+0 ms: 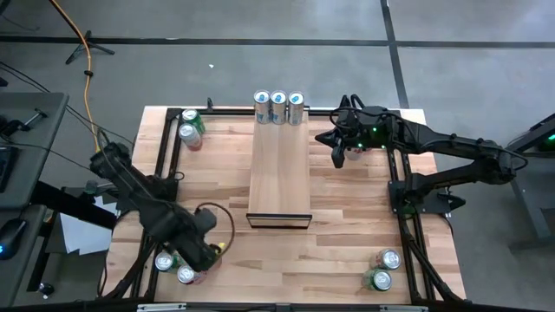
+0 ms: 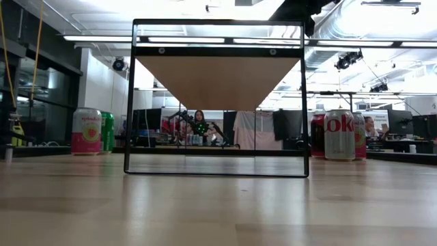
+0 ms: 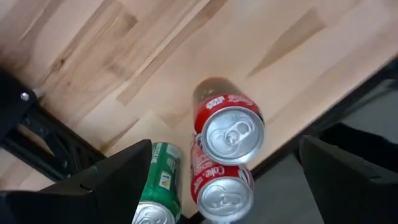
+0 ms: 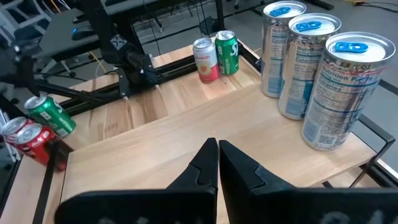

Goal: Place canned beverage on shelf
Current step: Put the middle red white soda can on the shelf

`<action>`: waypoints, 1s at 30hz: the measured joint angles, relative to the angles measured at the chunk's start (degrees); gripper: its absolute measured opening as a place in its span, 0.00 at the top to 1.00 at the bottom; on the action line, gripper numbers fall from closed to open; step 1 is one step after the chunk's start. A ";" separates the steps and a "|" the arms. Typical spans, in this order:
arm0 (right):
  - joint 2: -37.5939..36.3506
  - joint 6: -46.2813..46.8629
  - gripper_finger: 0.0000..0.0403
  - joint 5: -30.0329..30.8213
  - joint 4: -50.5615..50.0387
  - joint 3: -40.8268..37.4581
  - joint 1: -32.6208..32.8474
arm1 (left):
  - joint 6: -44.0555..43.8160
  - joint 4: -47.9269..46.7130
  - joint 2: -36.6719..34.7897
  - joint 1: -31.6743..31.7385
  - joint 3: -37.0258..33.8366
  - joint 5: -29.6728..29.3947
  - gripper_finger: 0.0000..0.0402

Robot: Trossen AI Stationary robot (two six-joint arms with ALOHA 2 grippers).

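Left pincer (image 3: pixel 217 180) spread above red can (image 3: pixel 229 127), shelf (image 1: pixel 279 169) apart

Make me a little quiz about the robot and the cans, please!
1. How many tall silver-and-blue cans stand in a row on the shelf's far end?
2. True or false: the right gripper is holding a can.
3. The left gripper, wide open, hovers over which cans? A) red cans and a green can B) the pink can C) the shelf cans

Key: 1. Three. 2. False; it is shut and empty, beside the shelf. 3. A.
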 joint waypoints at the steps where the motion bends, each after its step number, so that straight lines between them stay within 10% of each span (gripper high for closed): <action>1: 0.00 -0.12 1.00 0.00 0.00 0.00 0.00 | 0.00 0.09 1.04 0.16 0.00 0.27 0.13; 30: 0.00 -2.54 1.00 0.00 -1.38 0.00 0.00 | 1.56 14.54 7.66 -0.06 -10.86 6.40 0.13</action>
